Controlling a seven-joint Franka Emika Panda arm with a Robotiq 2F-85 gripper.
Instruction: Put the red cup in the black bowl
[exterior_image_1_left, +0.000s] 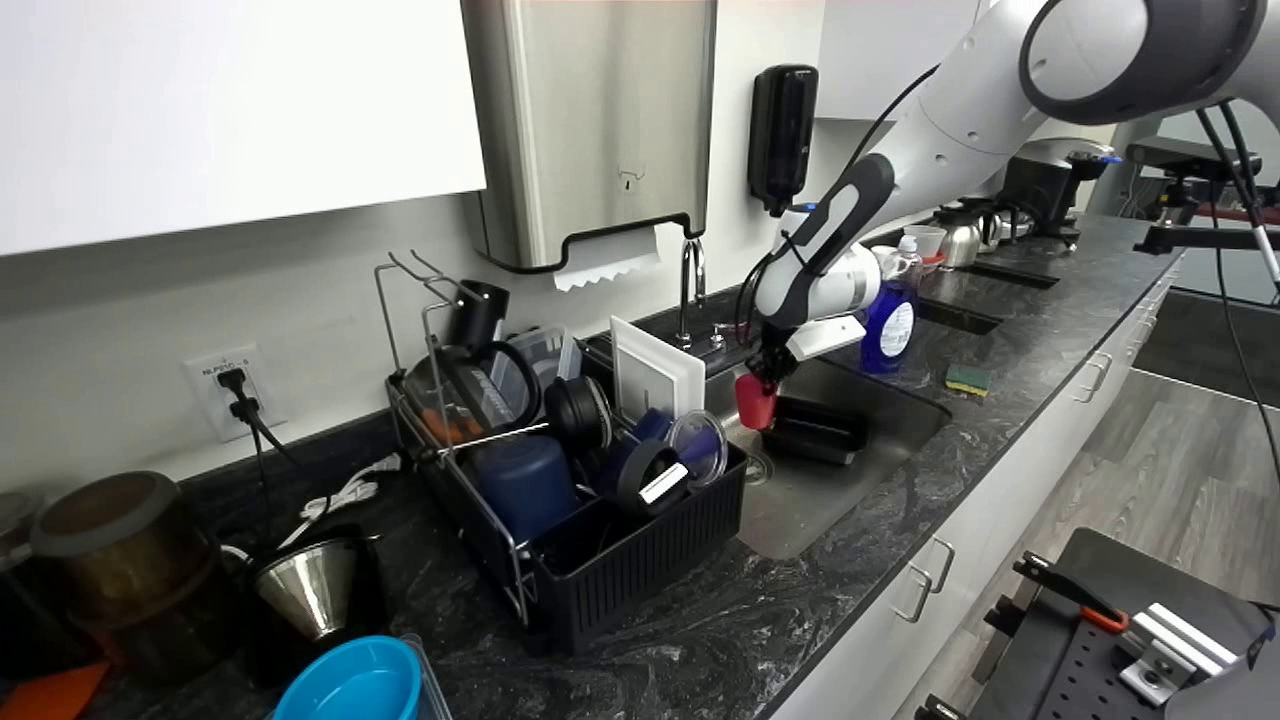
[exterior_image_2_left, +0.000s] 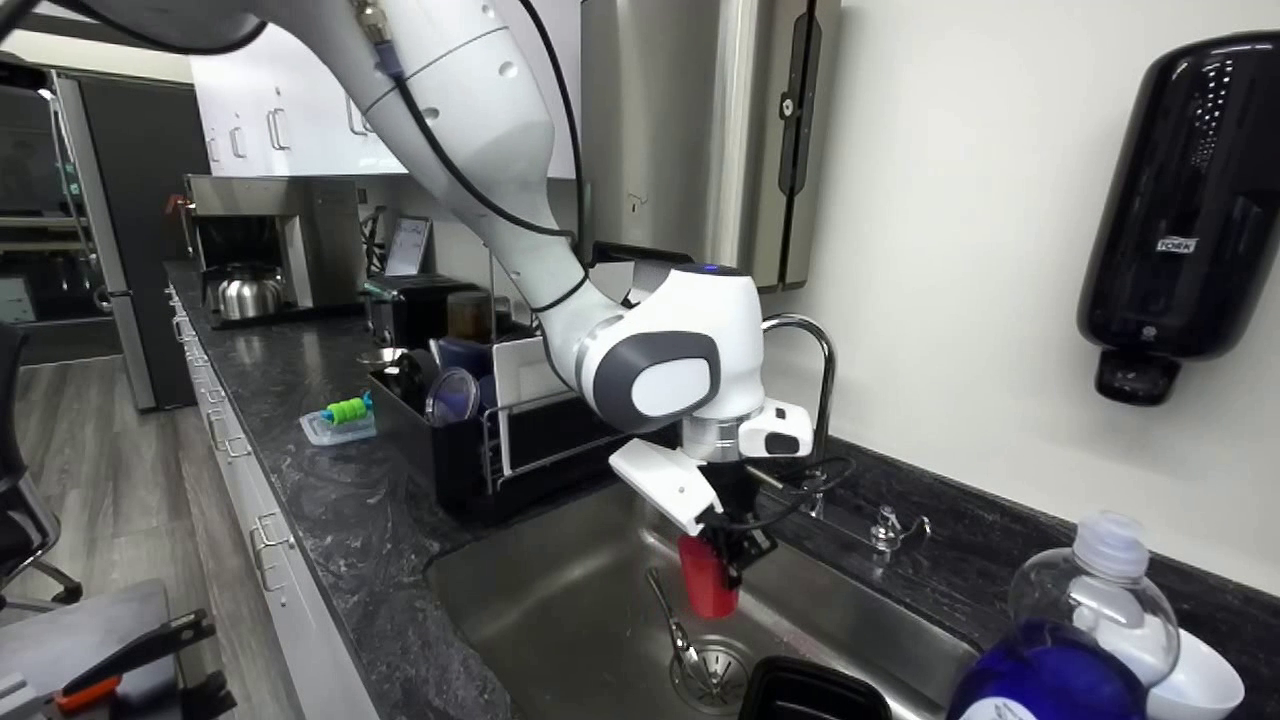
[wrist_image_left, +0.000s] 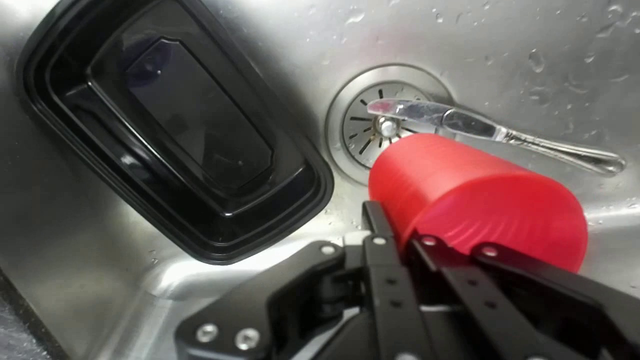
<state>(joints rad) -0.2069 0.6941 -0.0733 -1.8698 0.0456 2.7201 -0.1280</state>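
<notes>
The red cup hangs above the sink in both exterior views (exterior_image_1_left: 755, 402) (exterior_image_2_left: 708, 582). My gripper (exterior_image_1_left: 770, 368) (exterior_image_2_left: 735, 548) is shut on the cup's wall. In the wrist view, one finger of the gripper (wrist_image_left: 395, 227) lies outside the red cup (wrist_image_left: 430, 165) and the other reaches inside its mouth. The cup is tilted there, mouth towards the camera. The black bowl (wrist_image_left: 195, 110), a low rectangular container, lies on the sink floor to the left of the cup in the wrist view. It also shows in both exterior views (exterior_image_1_left: 815, 430) (exterior_image_2_left: 815, 690), cut off by the lower edge in one of them.
A metal knife (wrist_image_left: 475, 125) lies across the sink drain (wrist_image_left: 340, 135). A full dish rack (exterior_image_1_left: 640, 570) stands beside the sink (exterior_image_1_left: 790, 530). A faucet (exterior_image_2_left: 828, 370) rises at the back. A blue soap bottle (exterior_image_1_left: 888, 330) and a sponge (exterior_image_1_left: 968, 379) stand near the sink's edge.
</notes>
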